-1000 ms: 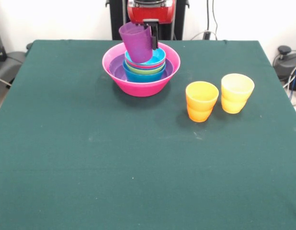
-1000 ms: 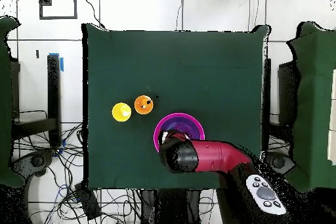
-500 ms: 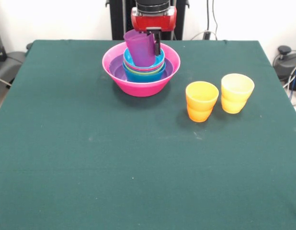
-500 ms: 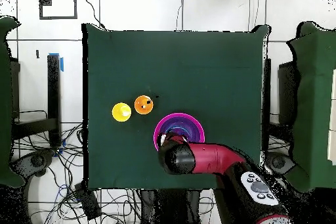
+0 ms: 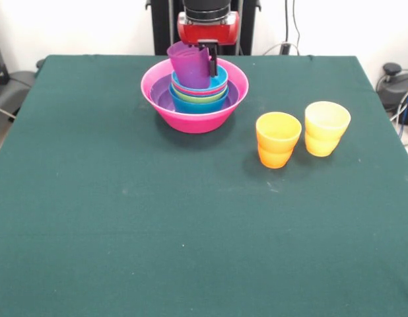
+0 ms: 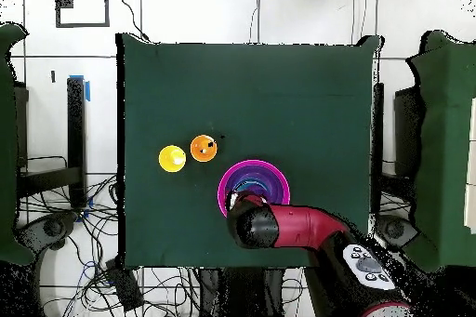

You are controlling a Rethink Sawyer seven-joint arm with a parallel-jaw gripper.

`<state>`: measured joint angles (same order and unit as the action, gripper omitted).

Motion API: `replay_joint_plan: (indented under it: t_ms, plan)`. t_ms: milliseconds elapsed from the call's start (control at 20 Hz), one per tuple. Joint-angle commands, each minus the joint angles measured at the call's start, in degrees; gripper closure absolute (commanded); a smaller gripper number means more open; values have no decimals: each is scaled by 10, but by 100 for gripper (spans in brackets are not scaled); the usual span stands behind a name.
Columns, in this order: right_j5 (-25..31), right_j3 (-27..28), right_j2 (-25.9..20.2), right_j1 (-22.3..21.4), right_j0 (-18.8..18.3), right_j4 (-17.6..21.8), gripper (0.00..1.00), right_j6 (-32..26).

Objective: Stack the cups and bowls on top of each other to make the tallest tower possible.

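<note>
A: Where is the gripper (image 5: 208,58)?
B: Over the tower (image 5: 195,92), coming down from the red arm (image 6: 297,225); it pinches the rim of the purple cup (image 5: 189,65), one dark finger (image 5: 212,59) showing on the cup's right side, so it is closed on the cup's wall.

A: And the cup?
B: Mouth up, tilted a little; its lower part sits down among the nested bowls, though I cannot tell whether its bottom rests on the innermost one.

A: What makes up the tower?
B: The pink bowl (image 5: 163,100) is the base, at the far middle of the green table (image 5: 191,218); inside it a purple bowl (image 5: 162,100), then a blue bowl (image 5: 197,105), a green rim (image 5: 203,96), a thin red-pink rim (image 5: 205,91) and a cyan bowl (image 5: 217,80), each nested in the one below; the dark blue one I cannot make out.

A: The other cups?
B: The orange cup (image 5: 278,139) and yellow cup (image 5: 326,128) stand upright to the right of the tower in the front view, just beside each other, well apart from the pink bowl; orange is the nearer to it.

A: From overhead?
B: The arm covers part of the pink bowl (image 6: 251,166); the orange cup (image 6: 204,148) and yellow cup (image 6: 172,158) lie to its left.
</note>
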<state>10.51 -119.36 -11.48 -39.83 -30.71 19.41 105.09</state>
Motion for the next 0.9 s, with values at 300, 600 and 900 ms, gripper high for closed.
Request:
replay_joint_plan:
  t_ms: [300, 600, 900]
  plan:
    - [-23, 9, -18, 11, 14, 27, 100, 40]
    - [-23, 9, -19, 10, 14, 26, 100, 40]
    - [-29, 11, -16, 12, 15, 28, 100, 42]
